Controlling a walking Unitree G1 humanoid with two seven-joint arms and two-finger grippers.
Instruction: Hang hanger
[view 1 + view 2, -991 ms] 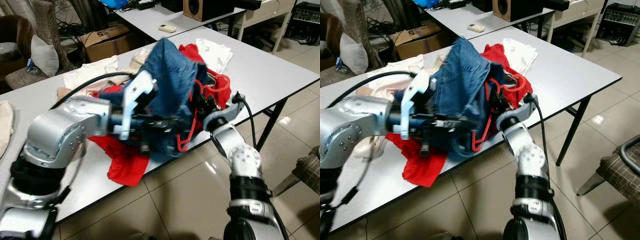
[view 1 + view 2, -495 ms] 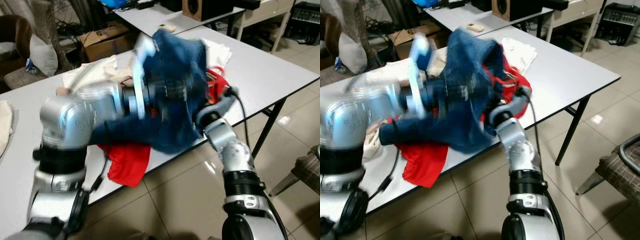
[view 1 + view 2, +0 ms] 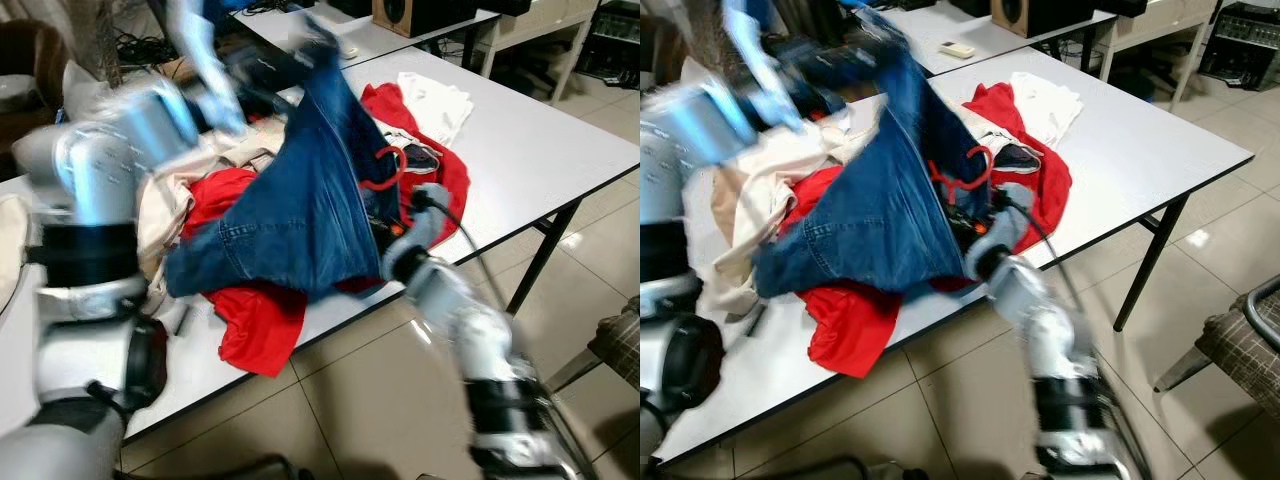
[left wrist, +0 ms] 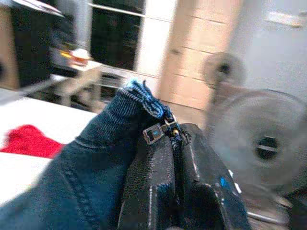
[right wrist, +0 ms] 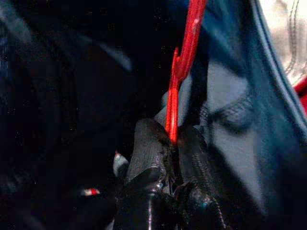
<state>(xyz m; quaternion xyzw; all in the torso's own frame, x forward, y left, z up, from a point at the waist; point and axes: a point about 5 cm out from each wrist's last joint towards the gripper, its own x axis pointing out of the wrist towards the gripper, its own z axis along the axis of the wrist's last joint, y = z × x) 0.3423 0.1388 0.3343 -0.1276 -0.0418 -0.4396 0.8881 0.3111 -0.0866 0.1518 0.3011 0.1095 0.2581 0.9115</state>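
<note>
The left gripper (image 4: 175, 158) is high in the upper left of the head view, clenched on the waistband of the blue jeans (image 3: 300, 215), right at the zipper, and the denim drapes down in a long sheet to the white table (image 3: 540, 140). Low at centre frame, the right gripper (image 5: 171, 143) is buried under that denim, pinched tight on 1 thin bar of the red hanger (image 3: 385, 170), whose hook curls out just right of the jeans, above the red garment (image 3: 440, 185).

The risks, as I judge them: the hanger looks tangled in the jeans, so 2 arms pulling apart could yank the bar out of that narrow grip or bend the plastic. The motion is fast and blurred, so loose denim could drag the red cloth (image 3: 260, 325) at the table edge, or the cream clothes (image 3: 165, 205), onto the floor.
</note>
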